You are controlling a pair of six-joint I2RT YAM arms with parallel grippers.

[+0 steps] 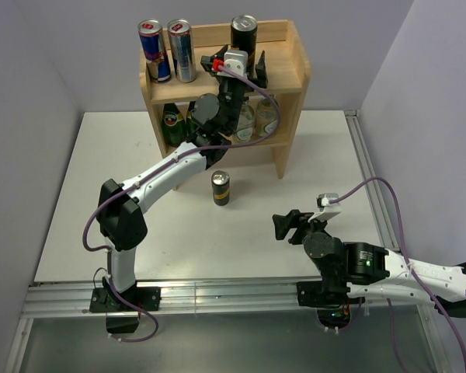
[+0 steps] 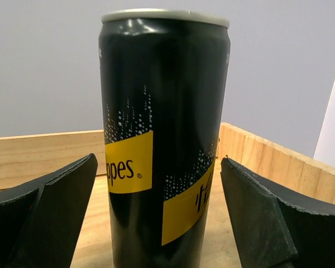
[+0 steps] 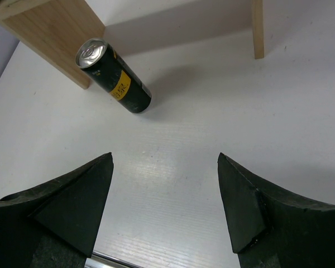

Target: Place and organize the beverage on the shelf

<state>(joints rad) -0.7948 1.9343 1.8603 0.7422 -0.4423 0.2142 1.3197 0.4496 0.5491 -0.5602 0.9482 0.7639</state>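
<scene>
Black-and-gold, a slim can (image 1: 244,33) (image 2: 162,139) stands upright on the top board of the wooden shelf (image 1: 291,81) (image 2: 268,162), towards the back rim and right of centre, with the left gripper (image 1: 245,62) (image 2: 158,167) around it. The wrist view shows the fingers (image 2: 56,206) spread, one on each side of the can, with a gap on both sides, so the can is not pinched. At the left end of the same board a blue can (image 1: 151,48) and a silver-and-blue can (image 1: 182,50) stand side by side, well apart from the black one. On the lower board a green bottle (image 1: 171,124) shows at the left and clear glass bottles (image 1: 266,118) at the right, partly hidden behind the left arm. A second black can (image 1: 220,187) (image 3: 114,78) stands upright on the white table (image 1: 311,171) (image 3: 212,111) in front of the shelf, near the foot of a side panel (image 3: 50,28). The right gripper (image 1: 293,225) (image 3: 164,162) hangs low over the table, right of that can and apart from it, its fingers (image 3: 78,206) wide apart and holding nothing.
</scene>
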